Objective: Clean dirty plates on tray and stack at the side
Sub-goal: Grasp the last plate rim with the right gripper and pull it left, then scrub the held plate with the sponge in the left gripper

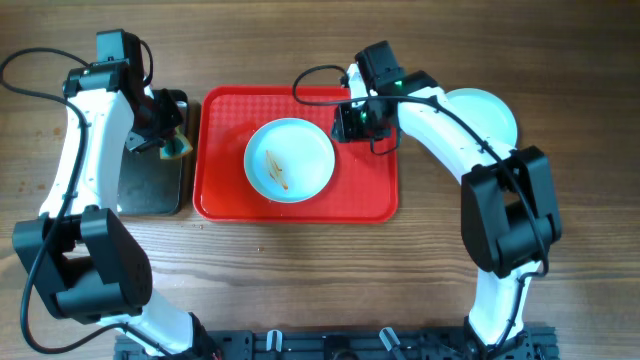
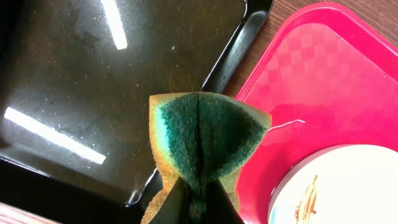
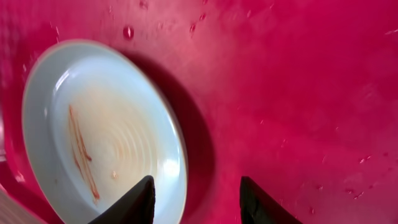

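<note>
A plate with orange-brown sauce streaks sits in the middle of the red tray. It also shows in the right wrist view and the left wrist view. My right gripper is open just above the plate's right rim; in its wrist view one finger is over the plate and one over the tray. My left gripper is shut on a green and yellow sponge, held over the black tray's right edge. A clean plate lies on the table at the right.
A black tray, wet inside, stands left of the red tray; it also shows in the left wrist view. A cable runs over the red tray's far edge. Wooden table lies in front.
</note>
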Tool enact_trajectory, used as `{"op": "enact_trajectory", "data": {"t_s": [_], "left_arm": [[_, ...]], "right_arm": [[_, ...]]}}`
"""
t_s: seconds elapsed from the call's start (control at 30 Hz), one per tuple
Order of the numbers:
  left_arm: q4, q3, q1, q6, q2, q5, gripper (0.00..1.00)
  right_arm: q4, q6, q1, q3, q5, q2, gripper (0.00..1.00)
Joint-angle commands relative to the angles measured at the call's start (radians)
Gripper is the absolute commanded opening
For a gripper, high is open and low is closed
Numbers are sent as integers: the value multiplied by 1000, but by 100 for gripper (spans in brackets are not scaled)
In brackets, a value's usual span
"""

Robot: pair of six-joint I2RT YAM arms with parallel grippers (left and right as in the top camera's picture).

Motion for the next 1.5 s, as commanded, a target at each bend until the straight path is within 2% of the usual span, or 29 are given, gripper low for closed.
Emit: {"op": "enact_trajectory", "data": {"t_s": [0.0,0.2,0.3,0.43,0.6,0.67,0.7,0.87,0.93,1.03,1.17,1.2,1.27,1.33,1.4,1.47], "left_arm": [[10,14,5,16,8,6,4],[11,14,5,16,8,5,4],[11,14,5,16,8,5,4],[18,14,5,16,8,6,4],[18,14,5,16,8,16,4],[18,14,5,16,8,17,4],[18,14,5,16,8,17,4],[19,14,5,16,8,17,4],[18,14,5,16,8,17,4],[18,14,5,16,8,16,4],[18,14,5,16,8,17,4],[18,14,5,16,8,19,4],[19,14,5,16,8,34,4],[20,14,4,16,8,65,4],[28,14,2,17,8,92,4],[44,14,-10,17,9,95,4]], "right_arm": [[-62,-92,43,88,26,75,44],[-240,-84,68,301,40,247,44],[-250,-81,68,304,48,259,43],[-251,-77,68,304,48,269,36],[-268,-52,69,304,43,272,18],[-277,3,69,304,40,272,6],[-278,24,69,304,35,272,4],[-247,212,95,294,34,272,4],[-190,327,111,270,47,272,4],[-124,417,133,226,48,272,4],[-89,436,140,209,48,272,4],[-78,440,139,209,47,272,8],[-59,439,139,209,47,272,23],[-55,439,139,209,47,272,27],[-55,439,139,209,47,272,26],[-55,439,139,209,47,272,15]]}}
